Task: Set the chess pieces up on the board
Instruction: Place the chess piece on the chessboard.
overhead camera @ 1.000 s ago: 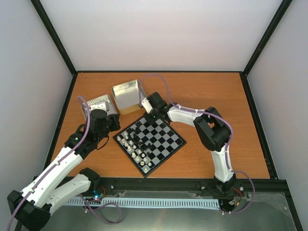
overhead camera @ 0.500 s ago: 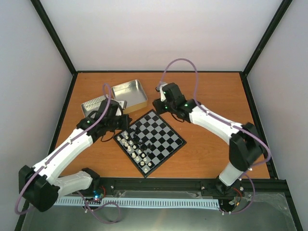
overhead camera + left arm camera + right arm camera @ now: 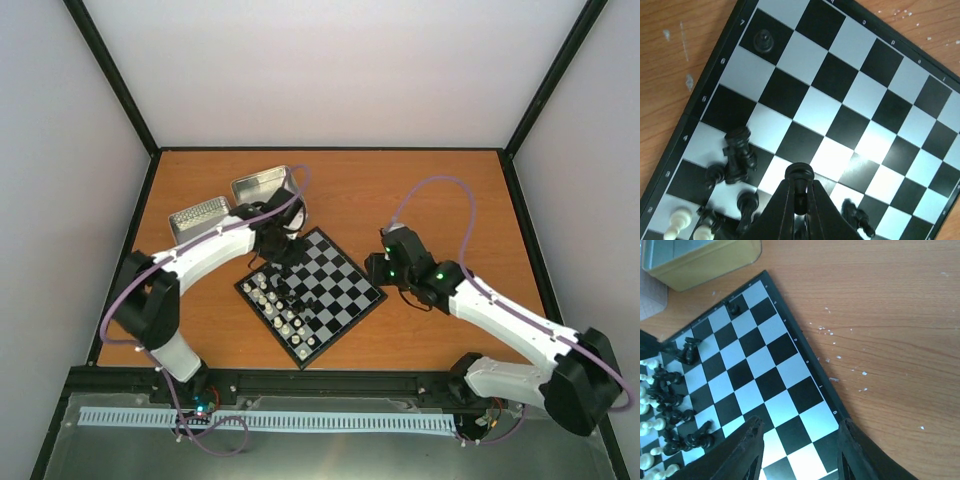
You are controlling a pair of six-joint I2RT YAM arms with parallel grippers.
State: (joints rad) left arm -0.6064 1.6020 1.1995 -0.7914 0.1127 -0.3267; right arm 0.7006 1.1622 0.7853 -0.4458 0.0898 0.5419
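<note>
The board (image 3: 345, 290) lies turned like a diamond mid-table. My left gripper (image 3: 799, 186) is shut on a black pawn (image 3: 799, 172) and hangs over the board's (image 3: 850, 95) far-left part, where the top view shows that gripper (image 3: 285, 252). One black pawn (image 3: 763, 41) stands alone near the corner. Toppled black pieces (image 3: 737, 155) lie heaped beside white pieces (image 3: 677, 222). My right gripper (image 3: 799, 440) is open and empty above the board's (image 3: 755, 370) right edge; from above it (image 3: 378, 268) sits just off that side.
Two silver tins (image 3: 267, 185) (image 3: 200, 218) stand behind the board on the left; one tin (image 3: 700, 257) shows in the right wrist view. White pieces (image 3: 275, 310) line the board's near-left edge. Bare wooden table (image 3: 450, 200) lies to the right.
My left gripper swung from beside the tins over the board's far-left part. My right gripper drew back from the far corner to the board's right side and opened wider.
</note>
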